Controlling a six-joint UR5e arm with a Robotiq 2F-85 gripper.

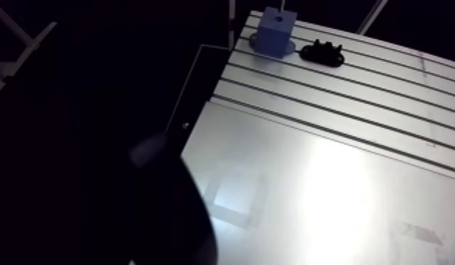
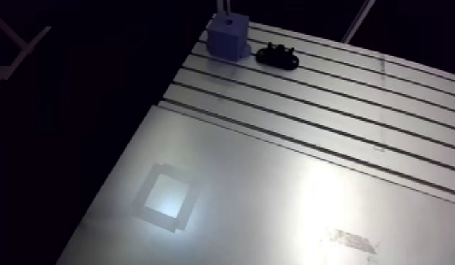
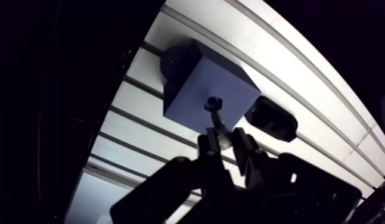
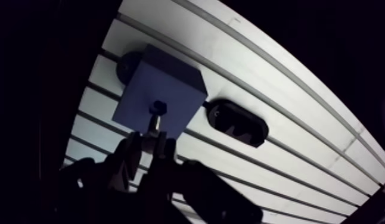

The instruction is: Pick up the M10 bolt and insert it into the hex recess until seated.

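Wrist view: gripper [image 3: 224, 138] is closed narrow on the M10 bolt [image 3: 215, 113], clamping the shank btwn its two fingers [image 3: 208, 146]. The bolt is small and dark w/ a hex head, which points away from the gripper; the short shank looks lighter and a bit shiny. The head sits over the top face of the blue block [image 3: 195, 83], near the middle. Can't tell if it touches the face, and the recess itself isn't visible.

The block is a plain blue cube on a round dark base. Just beside it, apart from it, lies a black oblong part [image 4: 238, 122] w/ rounded ends.

Surface: aluminium table [image 1: 357, 99] w/ parallel slots under the block and black part. Arm view shows a smooth plate [image 2: 272, 204] nearer the camera, w/ glare and a square tape outline [image 2: 164, 196] on it. Beyond the table edge it's dark, nothing readable.
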